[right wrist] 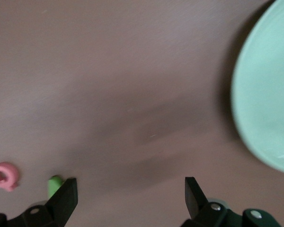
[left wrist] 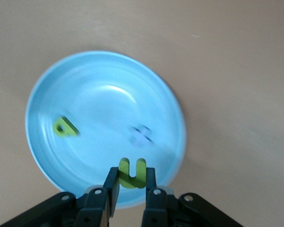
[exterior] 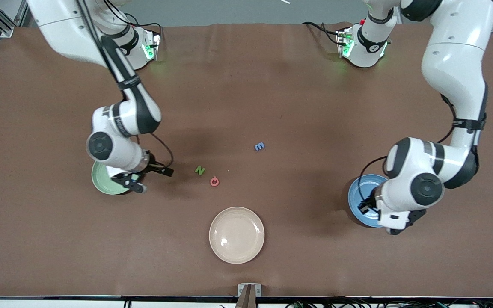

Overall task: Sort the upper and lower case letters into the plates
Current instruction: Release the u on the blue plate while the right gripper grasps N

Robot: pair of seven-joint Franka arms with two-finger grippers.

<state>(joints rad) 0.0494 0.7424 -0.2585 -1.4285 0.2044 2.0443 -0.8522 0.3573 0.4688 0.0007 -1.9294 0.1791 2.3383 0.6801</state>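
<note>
Letters still to be sorted — a green N, a pinkish-red Q and a blue letter — were pictured loose on the brown table, between the mint green plate at the right arm's end and the blue plate at the left arm's end, with the cream plate lying nearer the front camera and left bare. The left gripper was held low over the blue plate's rim, its fingers clamped on a green U-shaped letter; inside that plate a second green letter and a pale blue one were already seen. A release from this spot was judged risky: so close to the rim, the piece could be dropped onto the edge and bounced out to the table. The right gripper was shown with its fingers spread wide and nothing between them, hanging over bare table beside the mint plate, the Q and N in its sights. A hurried descent there could nudge one small letter while the other was being grasped — the two lie close together. Both arms were bent sharply at the elbow, wrists pointed downward.
</note>
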